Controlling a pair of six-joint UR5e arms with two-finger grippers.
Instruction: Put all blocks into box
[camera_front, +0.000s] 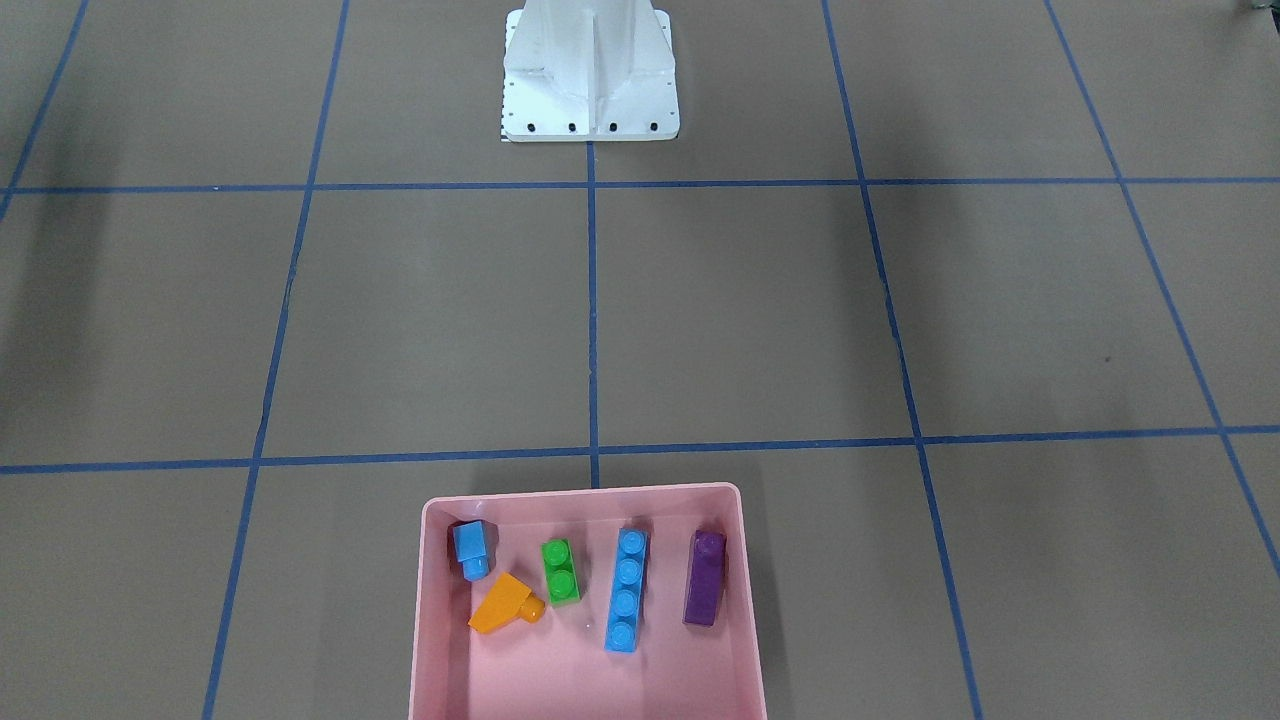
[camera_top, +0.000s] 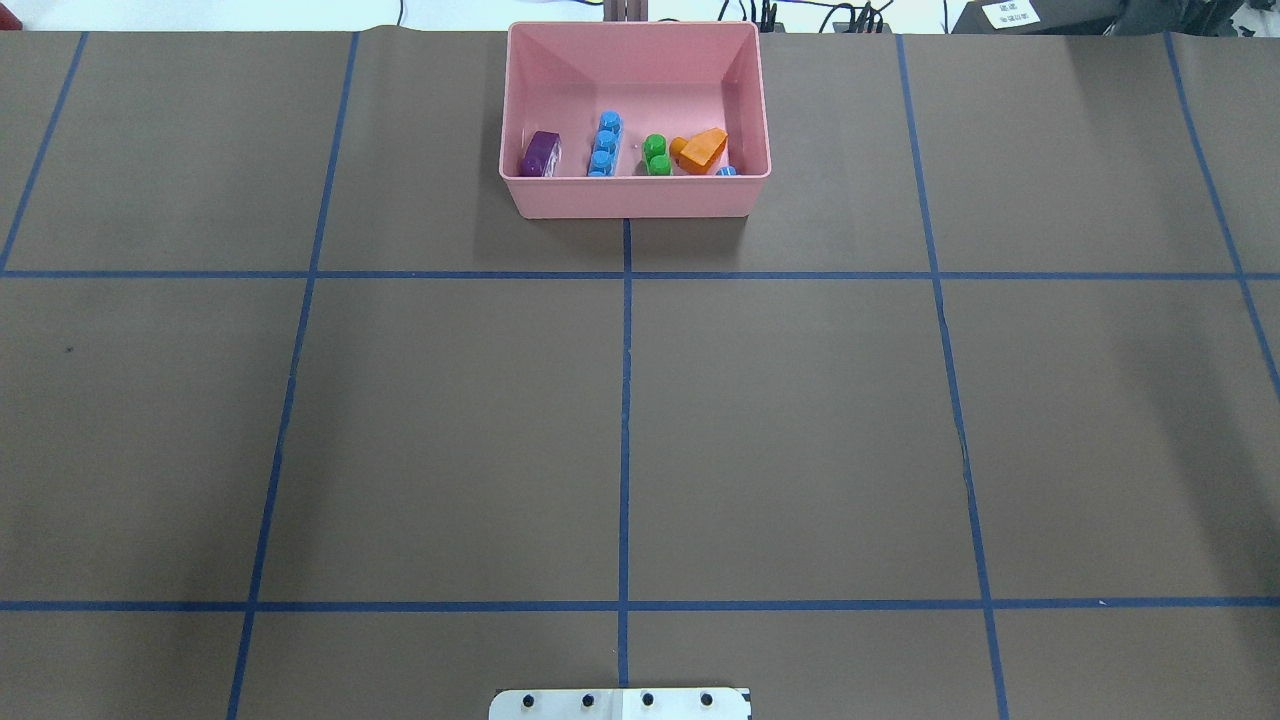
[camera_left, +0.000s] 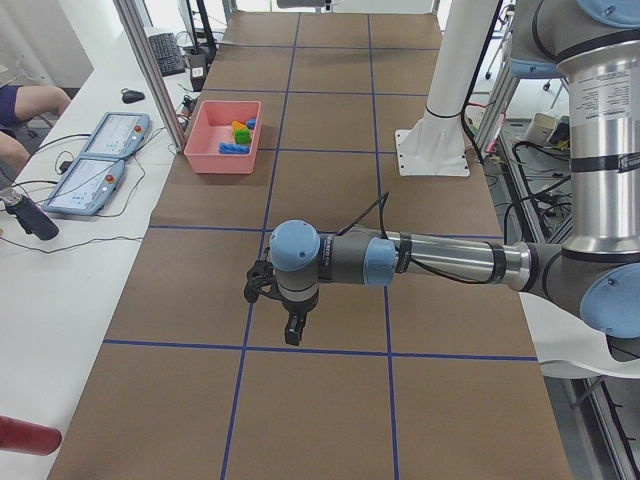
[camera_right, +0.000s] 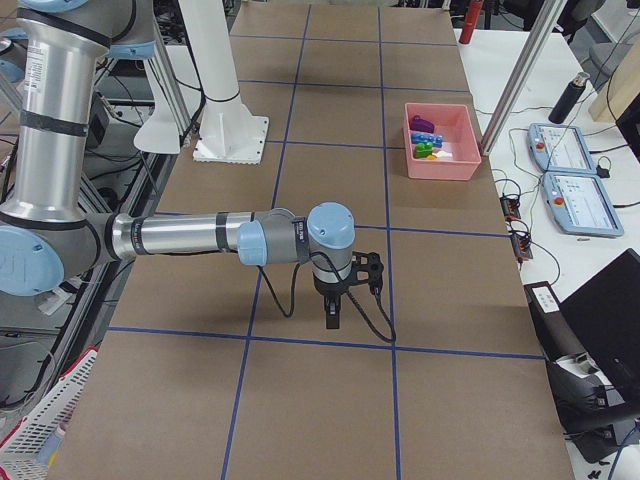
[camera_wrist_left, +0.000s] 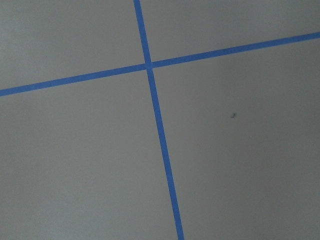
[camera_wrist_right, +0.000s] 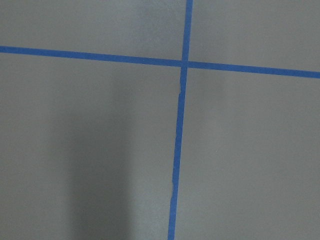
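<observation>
We see all five bricks lying inside the pink box (camera_front: 580, 492), which sits at the far edge of the table (camera_top: 800, 450), about midway between left and right. They crowd the near half of the box. From the robot's left to its right they are the purple brick (camera_front: 705, 592), the long blue brick (camera_front: 626, 590), the green brick (camera_front: 560, 571), the orange brick (camera_front: 505, 603) and the small blue brick (camera_front: 472, 548). The small blue brick lies tipped on its side in the near right corner. The orange brick lies just beside the green one.

The left gripper (camera_left: 290, 330) hangs pointing down over bare table, well apart from the box, and so does the right gripper (camera_right: 333, 315). Only the side views show them, so we cannot tell how wide either claw stands. Both wrist views show only brown surface crossed by blue tape lines (camera_top: 625, 400).
</observation>
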